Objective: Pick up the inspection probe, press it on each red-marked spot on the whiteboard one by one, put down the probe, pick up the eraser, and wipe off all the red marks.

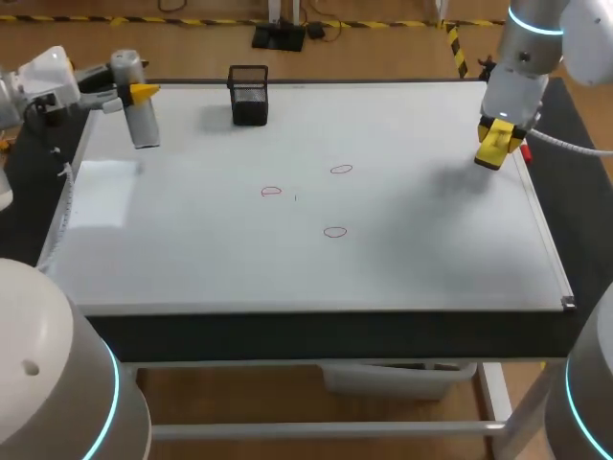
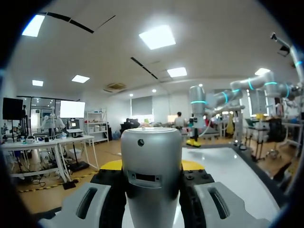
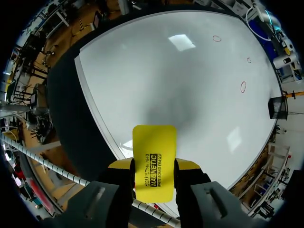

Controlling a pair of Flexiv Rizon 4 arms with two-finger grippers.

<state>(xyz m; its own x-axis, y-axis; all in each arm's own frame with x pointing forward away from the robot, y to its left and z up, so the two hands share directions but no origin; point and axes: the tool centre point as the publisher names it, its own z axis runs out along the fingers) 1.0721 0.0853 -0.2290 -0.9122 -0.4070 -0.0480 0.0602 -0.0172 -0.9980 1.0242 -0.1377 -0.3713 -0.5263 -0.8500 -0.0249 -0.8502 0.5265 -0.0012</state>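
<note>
Print on eraser (image 3: pixel 154 161), right wrist view only

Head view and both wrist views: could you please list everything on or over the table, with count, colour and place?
whiteboard: one, white, covering the tabletop.
red marks: three, small red rings, near the board's middle.
mesh cup: one, black, at the board's far edge, left of the middle.
inspection probe: one, silver-grey cylinder, held above the board's far left corner.
eraser: one, yellow, held over the board's right edge, far side.
left gripper: one, yellow-tipped, shut on the inspection probe.
right gripper: one, yellow-tipped, shut on the eraser.
</note>
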